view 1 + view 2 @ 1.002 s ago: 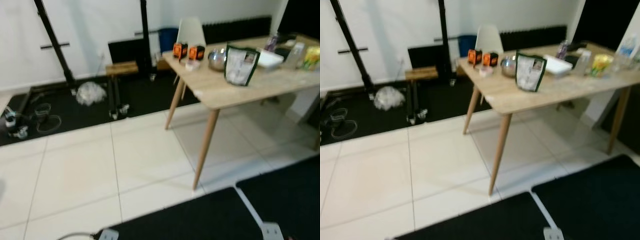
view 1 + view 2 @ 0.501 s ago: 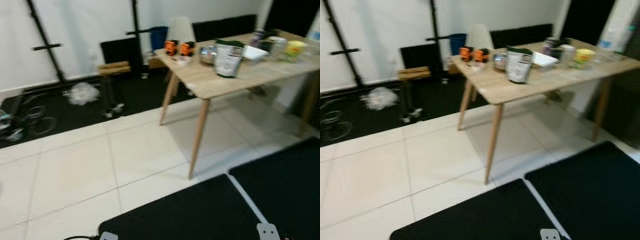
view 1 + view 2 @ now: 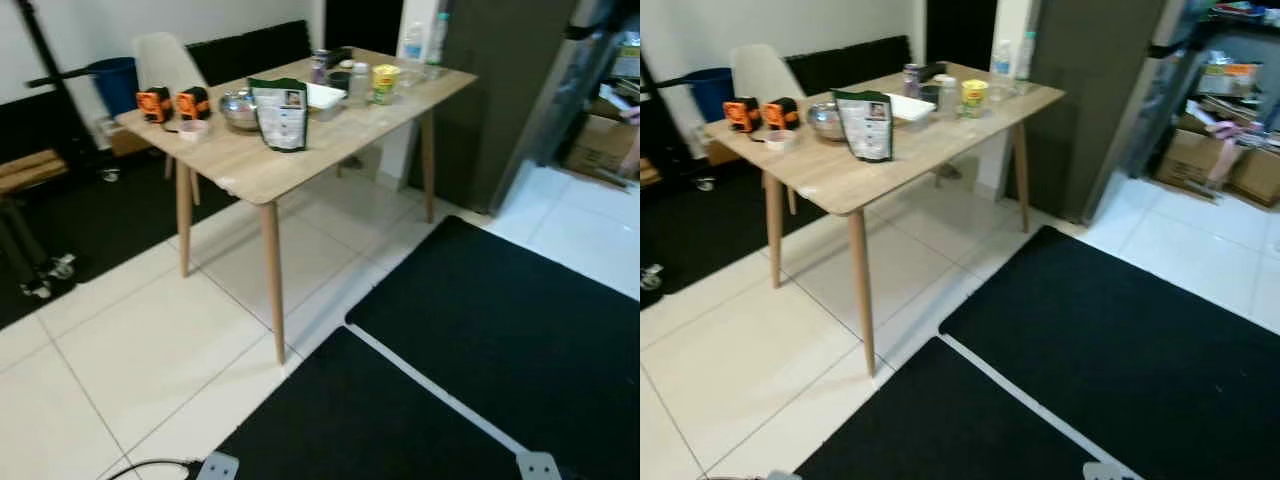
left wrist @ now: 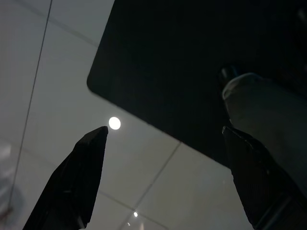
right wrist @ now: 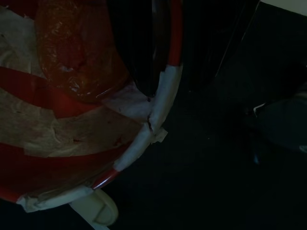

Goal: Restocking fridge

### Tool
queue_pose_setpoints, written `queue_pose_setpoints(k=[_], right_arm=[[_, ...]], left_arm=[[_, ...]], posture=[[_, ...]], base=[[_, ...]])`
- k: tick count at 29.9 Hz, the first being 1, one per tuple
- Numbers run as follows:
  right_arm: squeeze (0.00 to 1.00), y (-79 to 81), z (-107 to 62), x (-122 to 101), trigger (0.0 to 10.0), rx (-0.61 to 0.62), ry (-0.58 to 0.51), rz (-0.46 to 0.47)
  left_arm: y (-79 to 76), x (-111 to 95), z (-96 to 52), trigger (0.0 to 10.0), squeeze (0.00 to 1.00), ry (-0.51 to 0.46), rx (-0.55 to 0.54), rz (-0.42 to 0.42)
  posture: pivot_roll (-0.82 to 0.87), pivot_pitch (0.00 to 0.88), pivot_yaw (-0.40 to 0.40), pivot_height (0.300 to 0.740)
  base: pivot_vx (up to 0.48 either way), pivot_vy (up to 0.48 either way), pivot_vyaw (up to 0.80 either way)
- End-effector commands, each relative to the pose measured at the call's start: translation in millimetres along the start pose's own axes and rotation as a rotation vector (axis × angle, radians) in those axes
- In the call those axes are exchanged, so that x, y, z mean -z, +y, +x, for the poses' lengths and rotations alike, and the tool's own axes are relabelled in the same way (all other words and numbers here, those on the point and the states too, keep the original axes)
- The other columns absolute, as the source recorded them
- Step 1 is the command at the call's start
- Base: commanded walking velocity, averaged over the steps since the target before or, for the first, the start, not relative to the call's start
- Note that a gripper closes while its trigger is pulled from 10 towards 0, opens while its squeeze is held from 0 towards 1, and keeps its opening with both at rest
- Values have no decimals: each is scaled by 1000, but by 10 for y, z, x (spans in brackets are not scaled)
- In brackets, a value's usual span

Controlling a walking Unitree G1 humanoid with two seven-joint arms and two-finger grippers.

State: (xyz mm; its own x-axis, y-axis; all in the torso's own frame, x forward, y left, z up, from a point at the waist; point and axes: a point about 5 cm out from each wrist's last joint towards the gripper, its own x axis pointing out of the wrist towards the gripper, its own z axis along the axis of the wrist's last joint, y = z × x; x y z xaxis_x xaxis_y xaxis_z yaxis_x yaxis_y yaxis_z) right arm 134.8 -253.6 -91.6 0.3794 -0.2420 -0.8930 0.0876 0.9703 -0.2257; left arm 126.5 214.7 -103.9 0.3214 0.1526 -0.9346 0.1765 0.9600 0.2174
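A wooden table (image 3: 250,170) stands ahead on the left, carrying a green pouch (image 3: 279,113), a metal bowl (image 3: 238,108), two orange items (image 3: 155,103), a yellow cup (image 3: 384,83) and clear bottles (image 3: 413,40). Behind its far right corner rises a tall dark grey fridge-like cabinet (image 3: 500,90). In the left wrist view my left gripper (image 4: 164,130) hangs open above white tiles and a black mat edge. A red-and-white striped package (image 5: 72,120) with orange contents sits close before the right wrist camera, above the dark floor; the dark fingers are at its rim, one inside and one outside.
Black floor mats (image 3: 500,330) cover the floor ahead and to the right, with white tiles (image 3: 140,340) on the left. Cardboard boxes (image 3: 1200,160) stand at the far right. A white chair (image 3: 160,60) and a blue bin (image 3: 112,80) are behind the table.
The camera has swung to the right: the table now sits further left in view, and the dark cabinet, the boxes and more black mat have come into sight.
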Motion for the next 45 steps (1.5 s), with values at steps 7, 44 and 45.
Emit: queue_pose_setpoints(k=[7,44,45], right_arm=[[0,-2,2,-34,10000,2,-8,-6],[0,-10,2,-73,10000,-6,-30,-13],[0,-10,2,-73,10000,-6,-30,-13]], left_arm=[[-19,32,-1,10000,0,11,8,2],[-61,18,0,10000,0,2,19,-75],[-61,18,0,10000,0,2,19,-75]], posture=[[-40,0,-10,740],[-42,0,-24,740],[-42,0,-24,740]], base=[[0,0,-800],[0,0,-757],[0,0,0]])
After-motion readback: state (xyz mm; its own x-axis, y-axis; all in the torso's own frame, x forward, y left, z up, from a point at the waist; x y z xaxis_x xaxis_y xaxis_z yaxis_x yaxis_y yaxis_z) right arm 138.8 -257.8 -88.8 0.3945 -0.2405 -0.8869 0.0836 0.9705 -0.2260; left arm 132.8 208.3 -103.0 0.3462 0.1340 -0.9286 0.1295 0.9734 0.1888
